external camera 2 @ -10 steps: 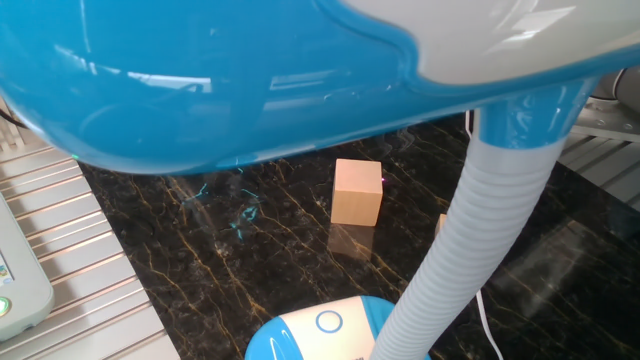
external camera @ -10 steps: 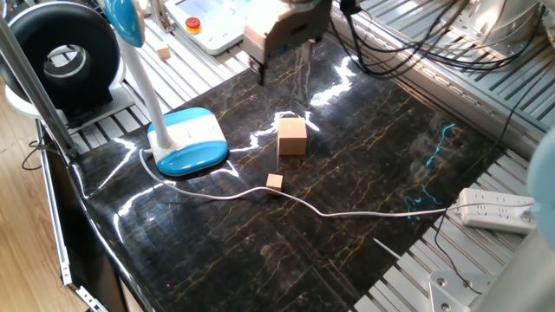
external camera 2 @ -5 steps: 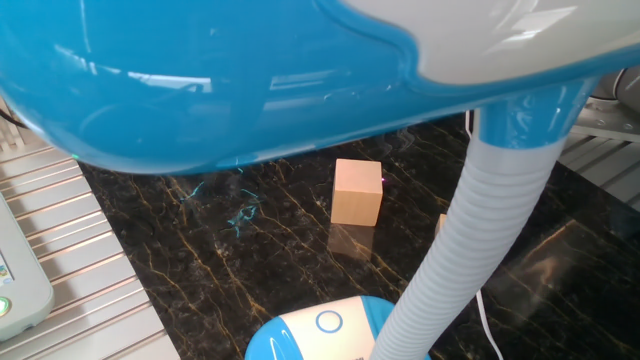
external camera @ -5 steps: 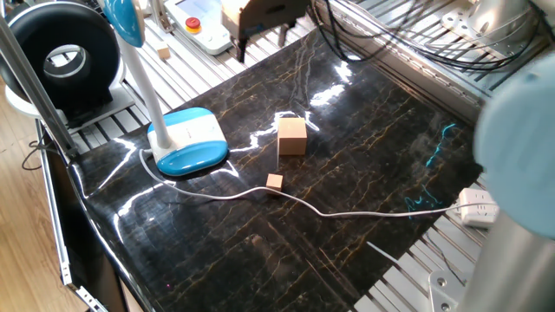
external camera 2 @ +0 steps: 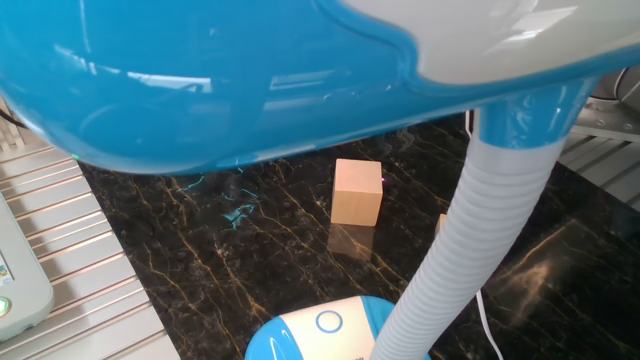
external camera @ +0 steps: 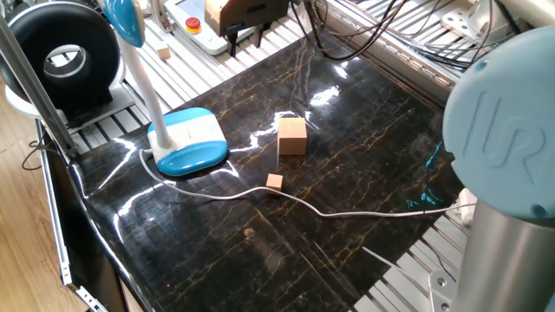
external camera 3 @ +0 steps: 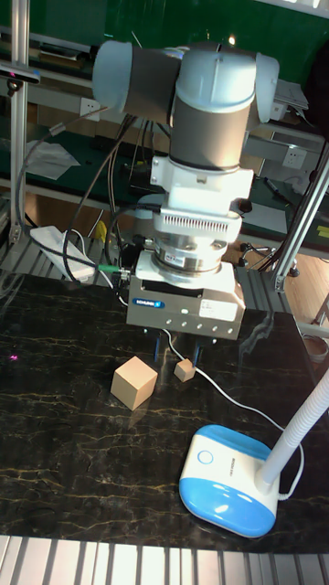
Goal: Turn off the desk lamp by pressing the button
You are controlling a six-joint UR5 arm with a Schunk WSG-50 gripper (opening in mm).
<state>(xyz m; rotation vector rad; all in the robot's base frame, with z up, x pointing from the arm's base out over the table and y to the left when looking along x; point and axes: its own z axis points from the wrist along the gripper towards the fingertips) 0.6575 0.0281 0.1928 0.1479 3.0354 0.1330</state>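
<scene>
The desk lamp stands at the table's left, its white-topped, blue-rimmed base [external camera: 186, 143] [external camera 3: 228, 477] carrying a slim white neck [external camera: 141, 87] and blue head [external camera: 125, 21] [external camera 2: 200, 80]. The button [external camera 2: 328, 322] [external camera 3: 205, 457] is a small ringed circle on the base's white top, with nothing touching it. My gripper [external camera: 245, 38] [external camera 3: 178, 347] hangs well above the table's back edge, far behind and to the right of the base. Its two dark fingers [external camera: 231, 40] are open, holding nothing.
A large wooden cube [external camera: 292, 136] and a small one [external camera: 274, 181] sit mid-table; the lamp's white cord [external camera: 329, 211] runs across toward the right. A black round fan [external camera: 61, 56] and a white control box with a red button [external camera: 192, 24] stand behind. My arm's grey-blue joint [external camera: 503, 147] fills the right foreground.
The gripper has travelled left along the table's back edge toward the control box. The arm's big joint has swung into the right foreground. Lamp and cubes have not moved.
</scene>
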